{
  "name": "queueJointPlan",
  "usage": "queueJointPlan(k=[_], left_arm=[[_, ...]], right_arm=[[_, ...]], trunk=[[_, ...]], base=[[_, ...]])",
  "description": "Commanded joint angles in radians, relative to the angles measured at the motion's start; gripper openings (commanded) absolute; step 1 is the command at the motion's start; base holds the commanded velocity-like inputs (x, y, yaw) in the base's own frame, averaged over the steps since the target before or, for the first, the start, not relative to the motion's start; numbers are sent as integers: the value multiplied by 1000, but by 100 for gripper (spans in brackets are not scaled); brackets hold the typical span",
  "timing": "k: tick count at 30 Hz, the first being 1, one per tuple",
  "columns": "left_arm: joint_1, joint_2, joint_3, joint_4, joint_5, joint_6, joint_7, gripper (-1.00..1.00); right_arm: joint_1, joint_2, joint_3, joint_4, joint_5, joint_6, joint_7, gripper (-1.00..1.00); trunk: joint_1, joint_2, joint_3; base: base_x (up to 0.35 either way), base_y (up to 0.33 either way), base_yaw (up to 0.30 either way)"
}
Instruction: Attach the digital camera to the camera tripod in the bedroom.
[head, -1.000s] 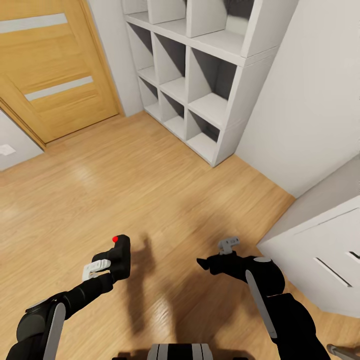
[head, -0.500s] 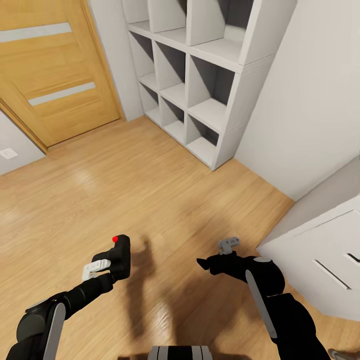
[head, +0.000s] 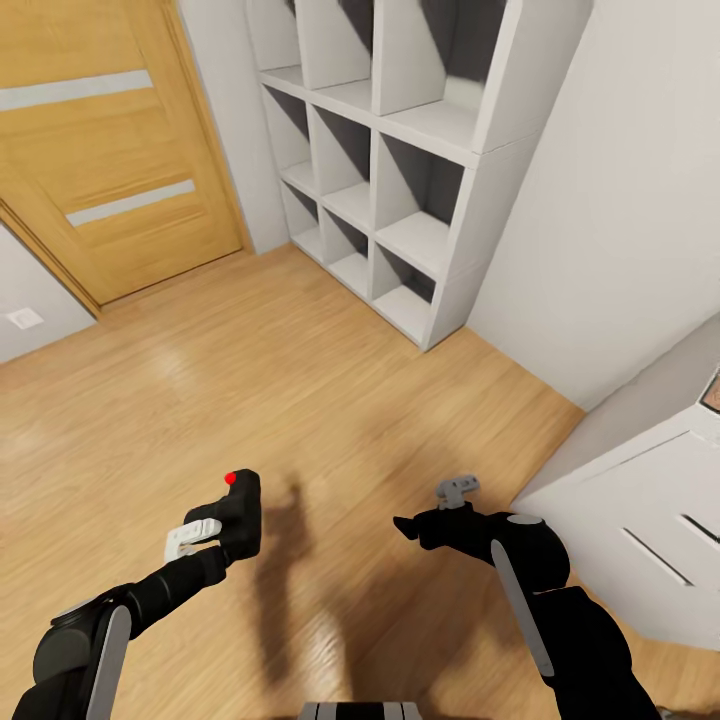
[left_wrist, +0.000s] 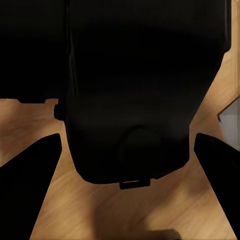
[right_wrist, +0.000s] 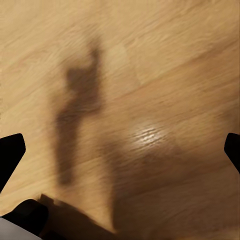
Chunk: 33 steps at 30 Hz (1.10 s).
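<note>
While the robot faced the corner of the bedroom, its left gripper was clamped round the digital camera, holding it upright above the light wood floor with the red button at the top. From the left wrist the camera body sat black and close between the two finger tips. The right gripper hung beside it, well apart, with nothing between its fingers; from the right wrist those finger tips stood far out at either edge, spread wide over bare boards and the arms' shadows. Ahead stood a white cubby shelf against the wall, an oak door to its left, and a white drawer unit near the robot's right arm
</note>
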Motion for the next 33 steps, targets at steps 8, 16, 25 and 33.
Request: queueJointPlan(k=[8, 16, 25, 33], left_arm=[[-1, -1, 2, 0, 9, 9, 1, -100], [-1, -1, 2, 0, 9, 9, 1, -100], [-1, -1, 1, 3, 4, 9, 2, -100], [-1, -2, 1, 5, 3, 9, 2, -100]], right_arm=[[-1, 0, 0, -1, -1, 4, 0, 100], [2, 0, 0, -1, -2, 4, 0, 100], [4, 0, 0, -1, -2, 1, 0, 100], [5, 0, 0, -1, -2, 1, 0, 100]], trunk=[[-31, 56, 38], [-62, 112, 75], [-96, 175, 118], [-127, 231, 156]], base=[[0, 0, 0], [0, 0, 0], [0, 0, 0], [0, 0, -1]])
